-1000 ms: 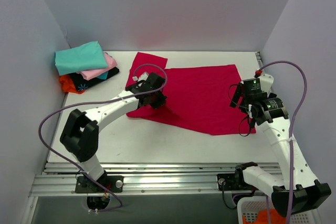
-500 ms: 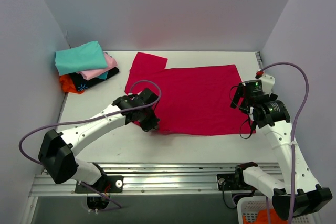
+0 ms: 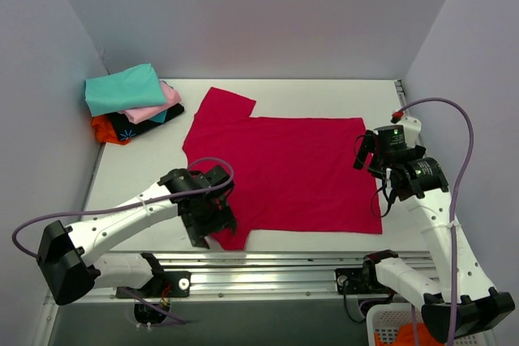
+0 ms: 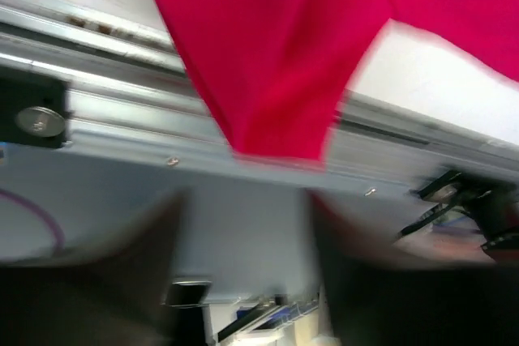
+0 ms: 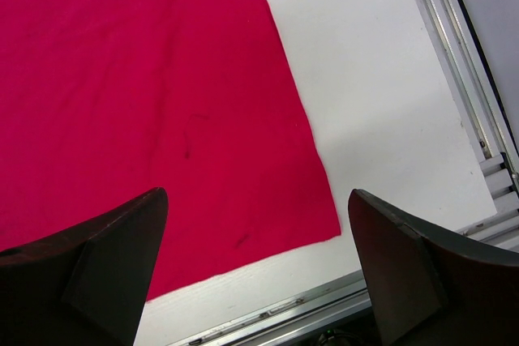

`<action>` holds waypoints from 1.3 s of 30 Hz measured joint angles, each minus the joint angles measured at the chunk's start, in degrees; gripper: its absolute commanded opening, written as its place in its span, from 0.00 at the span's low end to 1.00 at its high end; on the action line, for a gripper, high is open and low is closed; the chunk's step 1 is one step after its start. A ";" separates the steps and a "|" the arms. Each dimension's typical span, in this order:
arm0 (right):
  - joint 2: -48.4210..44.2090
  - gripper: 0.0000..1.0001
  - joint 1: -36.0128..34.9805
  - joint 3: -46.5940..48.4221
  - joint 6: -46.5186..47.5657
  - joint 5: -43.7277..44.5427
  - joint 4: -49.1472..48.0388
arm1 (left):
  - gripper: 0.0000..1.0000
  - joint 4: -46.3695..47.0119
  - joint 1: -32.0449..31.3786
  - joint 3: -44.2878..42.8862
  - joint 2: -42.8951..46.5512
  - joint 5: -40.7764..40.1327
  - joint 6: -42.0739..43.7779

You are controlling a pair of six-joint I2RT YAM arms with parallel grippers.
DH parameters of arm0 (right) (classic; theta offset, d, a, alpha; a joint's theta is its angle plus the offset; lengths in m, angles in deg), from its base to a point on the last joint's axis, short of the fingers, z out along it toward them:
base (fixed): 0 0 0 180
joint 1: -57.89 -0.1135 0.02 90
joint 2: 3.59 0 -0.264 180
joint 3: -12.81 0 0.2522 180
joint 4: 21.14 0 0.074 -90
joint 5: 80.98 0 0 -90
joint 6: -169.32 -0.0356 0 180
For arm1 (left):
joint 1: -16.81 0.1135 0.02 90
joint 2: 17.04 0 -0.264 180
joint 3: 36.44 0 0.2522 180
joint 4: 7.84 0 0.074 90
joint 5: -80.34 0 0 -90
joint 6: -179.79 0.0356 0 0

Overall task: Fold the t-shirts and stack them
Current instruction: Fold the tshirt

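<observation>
I am opening my left tool (image 3: 209, 218) above the near sleeve of the large crimson-red short-sleeved cloth t-shirt (image 3: 300, 172), at about 7 o'clock on the white counter (image 3: 138, 176). The wrist view is blurring, but the tool is not gripping. My right tool (image 3: 366, 151) is hovering, spread wide, over the shirt's edge at 3 o'clock. The shirt is lying flat and unfolded. The small pile of folded teal, pink, black and orange shirts (image 3: 130, 99) is sitting at 10 o'clock. I am judging every fold of the red one, and its stacking, as not yet done.

I can read no lettering, brand or number anywhere; the crimson t-shirt (image 3: 300, 176) shows me only plain cloth.
</observation>
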 measured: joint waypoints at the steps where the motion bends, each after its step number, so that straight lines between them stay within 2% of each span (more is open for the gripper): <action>1: -0.11 0.89 0.02 -0.02 0.00 0.00 0.00 | 0.94 -0.59 -0.37 0.85 0.79 1.01 -0.15; 8: -0.24 0.89 0.02 -0.02 -0.02 0.02 -0.02 | 0.94 -3.85 -0.87 2.49 1.73 4.79 0.92; 14: -0.22 0.89 0.02 -0.02 -0.02 0.02 0.00 | 0.94 -6.21 -0.76 -5.51 -0.02 0.13 2.80; 16: -0.15 0.89 0.00 -0.02 -0.07 0.04 0.02 | 0.94 -6.12 -0.42 -5.66 -0.35 -1.84 3.41; 18: -0.02 0.89 0.02 -0.02 -0.09 0.07 0.02 | 1.00 -5.16 0.35 -4.28 -0.85 -3.41 4.31; 22: 0.31 0.89 0.02 -0.02 -0.20 0.09 0.02 | 0.79 -1.51 3.69 1.81 -0.87 -6.54 7.26; 23: 0.31 0.89 0.02 -0.02 -0.20 0.09 0.02 | 0.71 -0.52 4.28 3.58 -0.81 -7.30 8.00; 24: 0.31 0.89 0.00 -0.02 -0.22 0.09 0.02 | 0.59 0.76 4.66 5.62 -0.63 -7.87 8.44; 26: 0.31 0.89 0.02 -0.02 -0.22 0.09 0.02 | 0.50 3.96 5.53 10.36 0.37 -8.74 9.38; 31: 0.33 0.89 0.00 -0.02 -0.20 0.09 0.04 | 0.46 9.09 8.68 18.40 1.73 -9.86 11.30; 39: 1.09 0.89 0.02 -0.02 -0.20 0.04 0.07 | 0.45 15.50 10.47 22.38 2.40 -11.78 12.87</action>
